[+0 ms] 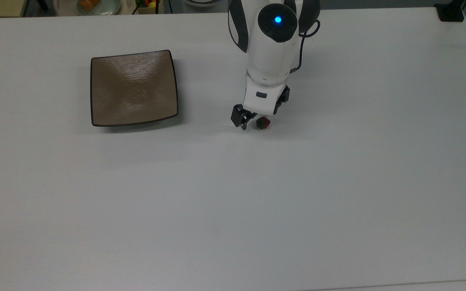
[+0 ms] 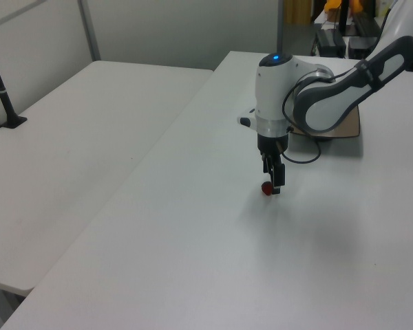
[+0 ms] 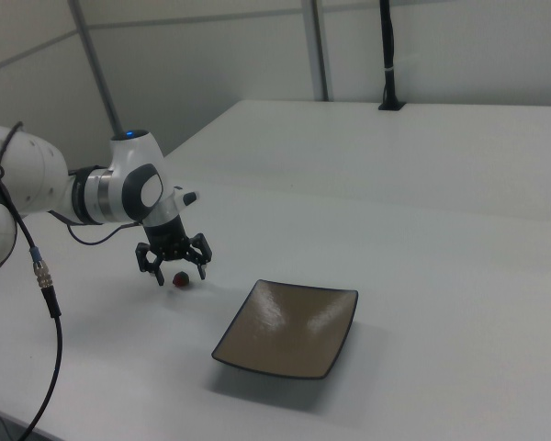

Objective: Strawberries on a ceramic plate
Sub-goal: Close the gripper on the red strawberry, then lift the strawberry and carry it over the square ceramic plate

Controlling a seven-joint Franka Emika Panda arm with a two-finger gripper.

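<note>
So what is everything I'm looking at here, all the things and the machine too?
strawberry: one, red with a dark green end, on the white table between the end effector's fingers.
ceramic plate: one, square, glossy tan-brown with a thin dark rim, toward the top view's left of the strawberry, nothing on it.
table: one, white, holding the plate and the strawberry.
second table: one, white, beside the first on the left view's left.
black post: one, standing at the far table edge in the right view.
robot arm: one, white with a blue light on top.
end effector: one, black, two fingers, open, low around the strawberry.
</note>
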